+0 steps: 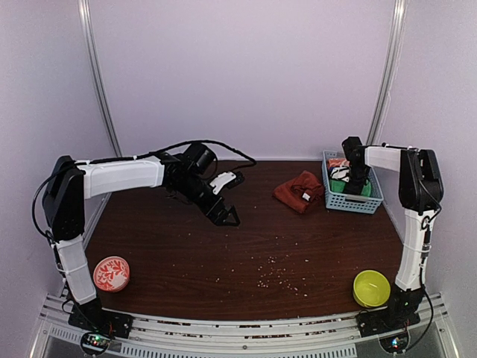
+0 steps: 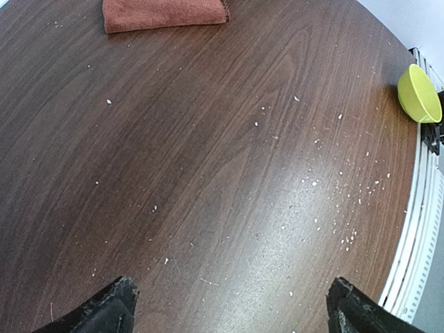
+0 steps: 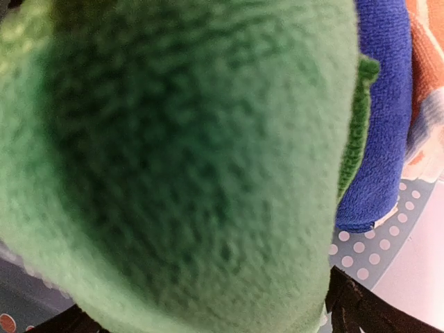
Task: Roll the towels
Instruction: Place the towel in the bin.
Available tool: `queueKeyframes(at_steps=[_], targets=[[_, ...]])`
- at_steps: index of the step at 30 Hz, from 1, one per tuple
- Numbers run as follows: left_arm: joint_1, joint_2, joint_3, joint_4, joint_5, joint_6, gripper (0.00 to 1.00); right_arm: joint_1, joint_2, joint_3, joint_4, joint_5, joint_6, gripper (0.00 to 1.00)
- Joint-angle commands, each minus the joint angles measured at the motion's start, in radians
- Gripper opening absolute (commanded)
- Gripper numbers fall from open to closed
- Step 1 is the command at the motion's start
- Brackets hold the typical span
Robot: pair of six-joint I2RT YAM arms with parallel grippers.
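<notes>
**Hands, qty 2.**
- Left hand (image 2: pixel 232 309): jaws spread wide, nothing held. Carried above bare tabletop (image 1: pixel 186 261) at rear-left, tips angled down toward centre.
- Right hand (image 3: pixel 215 316): jaws spread wide, lowered into basket (image 1: pixel 370 203) at rear-right. One fingertip is seen on each side of green towel (image 3: pixel 194 159). Whether the cloth is touched cannot be told.

**Towels, qty 2.**
- Green towel: bunched in basket, directly under right hand, filling most of the wrist view.
- Rust-red towel (image 1: pixel 298 190): crumpled heap on tabletop, just left of basket, w/ white tag showing. Well apart from left hand.

**Basket, qty 1.** Light blue, perforated plastic. Other contents noted:
- blue cloth (image 3: pixel 378 104), pressed against green towel
- orange-and-white cloth (image 3: pixel 427 62), beyond the blue one

**Bowls, qty 2.**
- Yellow-green bowl (image 1: pixel 371 288): front-right of tabletop, near right arm base.
- Red-patterned bowl (image 1: pixel 111 274): front-left, near left arm base.

**Crumbs** (image 1: pixel 276 272): many, pale, scattered over centre-front of tabletop. Too small to be counted.
</notes>
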Motion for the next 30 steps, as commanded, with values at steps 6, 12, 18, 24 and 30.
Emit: queueKeyframes(at_steps=[6, 12, 18, 24, 30], targets=[[0.004, 0.011, 0.003, 0.000, 0.032, -0.002, 0.98, 0.005, -0.049, 0.120, -0.157, -0.083, 0.069, 1.00], [0.004, 0.007, 0.003, 0.000, 0.037, -0.003, 0.98, 0.004, -0.014, 0.147, -0.219, -0.076, 0.081, 1.00], [0.004, 0.007, 0.002, 0.000, 0.037, -0.002, 0.98, 0.004, -0.085, 0.148, -0.225, -0.101, 0.132, 1.00], [0.003, 0.008, 0.002, 0.000, 0.040, -0.004, 0.98, 0.004, -0.158, 0.142, -0.299, -0.113, 0.229, 1.00], [0.004, -0.005, 0.002, 0.000, -0.002, -0.005, 0.98, -0.001, -0.256, 0.120, -0.346, -0.267, 0.379, 1.00]])
